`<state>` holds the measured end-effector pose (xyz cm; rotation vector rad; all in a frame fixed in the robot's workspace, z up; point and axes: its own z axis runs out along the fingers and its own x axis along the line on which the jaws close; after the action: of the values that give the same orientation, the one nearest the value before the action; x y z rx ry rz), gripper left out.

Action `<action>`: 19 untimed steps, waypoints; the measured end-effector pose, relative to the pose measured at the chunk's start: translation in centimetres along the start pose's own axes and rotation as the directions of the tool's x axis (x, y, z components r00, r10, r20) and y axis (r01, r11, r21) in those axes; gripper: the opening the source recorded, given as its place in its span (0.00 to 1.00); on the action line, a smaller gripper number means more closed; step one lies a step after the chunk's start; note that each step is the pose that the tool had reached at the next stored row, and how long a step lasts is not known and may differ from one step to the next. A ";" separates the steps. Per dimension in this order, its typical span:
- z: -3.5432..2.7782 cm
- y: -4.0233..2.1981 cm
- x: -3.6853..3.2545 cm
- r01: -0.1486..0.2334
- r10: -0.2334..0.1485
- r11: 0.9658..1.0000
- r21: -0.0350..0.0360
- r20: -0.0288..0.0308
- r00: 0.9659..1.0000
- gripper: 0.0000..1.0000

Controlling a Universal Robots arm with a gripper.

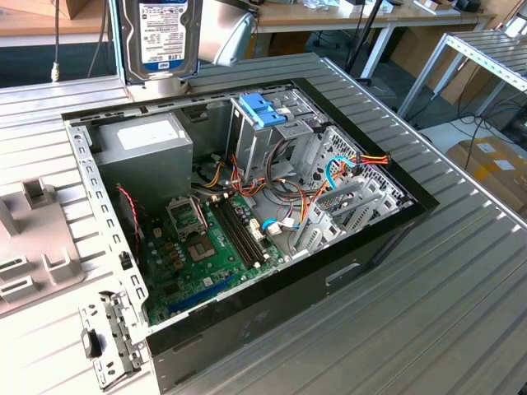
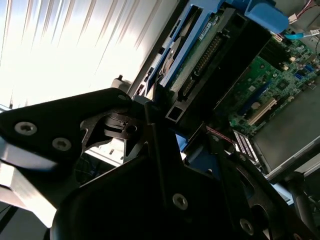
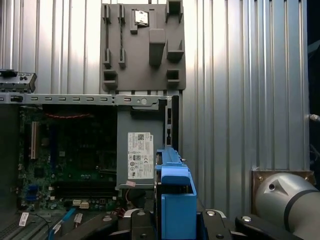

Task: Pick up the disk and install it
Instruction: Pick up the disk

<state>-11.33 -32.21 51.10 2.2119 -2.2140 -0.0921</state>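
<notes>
Ribbed metal table — one open computer case — gripper clamped on one upright disk.

Disk top pt. off-frame, exterior view

The disk hangs upright, aloft, its white-and-blue label showing.

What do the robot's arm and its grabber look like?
The arm is a smooth, round, silver-grey tube with a small screw in it. The gripper is black, built from flat, angular pieces joined by shiny round screws.
</notes>
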 end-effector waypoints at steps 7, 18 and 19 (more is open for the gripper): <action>-0.02 -0.52 0.43 0.000 0.000 1.000 0.000 0.000 1.000 0.36; -0.08 -1.65 1.17 0.000 0.000 1.000 0.000 0.000 1.000 0.36; -0.08 -1.72 1.22 0.000 0.000 1.000 0.000 0.000 1.000 0.36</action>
<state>-9.61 -33.43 51.06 2.2118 -2.2137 -0.0927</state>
